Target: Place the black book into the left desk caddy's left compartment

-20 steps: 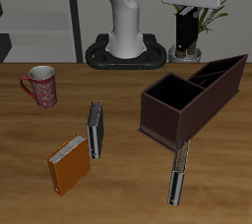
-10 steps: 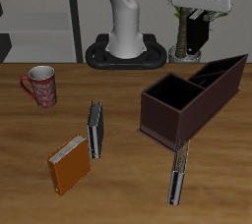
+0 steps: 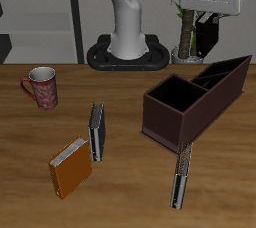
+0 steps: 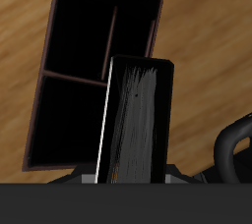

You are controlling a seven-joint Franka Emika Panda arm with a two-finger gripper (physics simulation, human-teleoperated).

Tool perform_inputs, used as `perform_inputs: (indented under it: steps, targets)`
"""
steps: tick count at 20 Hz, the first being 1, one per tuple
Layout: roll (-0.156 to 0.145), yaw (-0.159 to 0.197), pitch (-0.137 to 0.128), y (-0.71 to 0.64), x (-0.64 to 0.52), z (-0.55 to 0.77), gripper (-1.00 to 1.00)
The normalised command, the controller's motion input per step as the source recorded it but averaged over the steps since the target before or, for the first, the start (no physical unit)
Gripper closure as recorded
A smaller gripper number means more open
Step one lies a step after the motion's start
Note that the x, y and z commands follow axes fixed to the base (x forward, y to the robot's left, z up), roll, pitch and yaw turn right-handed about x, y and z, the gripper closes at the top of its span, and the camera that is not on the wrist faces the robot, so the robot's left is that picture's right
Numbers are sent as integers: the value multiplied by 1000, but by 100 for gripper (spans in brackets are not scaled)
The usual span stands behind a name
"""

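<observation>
My gripper [image 3: 206, 14] hangs high at the table's back, shut on the black book [image 3: 205, 35], which hangs upright below the fingers. In the wrist view the black book [image 4: 139, 120] has a matte cover and a white page edge. The left desk caddy [image 3: 163, 118], a long maroon-brown open box, lies below and slightly nearer the table's front. Its narrower divided end [image 3: 226, 73] is the far end; its large square section [image 3: 176, 93] is the near end. The wrist view looks down into the caddy [image 4: 46, 88], with the book over part of it.
A grey book [image 3: 97, 131] and an orange book [image 3: 71, 166] lie mid-table. Another thin book [image 3: 181, 175] stands on edge near the front, just in front of the caddy. A red mug [image 3: 41, 87] stands at the far side. A potted plant [image 3: 184, 27] is behind the gripper.
The gripper has come down only slightly at the frame's top with the black book and shifted mainly to the right, toward the caddy's far end. Nothing on the table has moved.
</observation>
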Motion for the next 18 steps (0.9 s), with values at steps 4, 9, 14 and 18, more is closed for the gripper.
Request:
perform_inputs:
  steps: [4,9,14,18]
  targets:
    - [67,17,0,140,72,6,100]
    - [9,-5,21,179,109,-64,100]
    - [28,9,-4,167,84,-16,100]
    - [0,-7,19,16,174,-25,100]
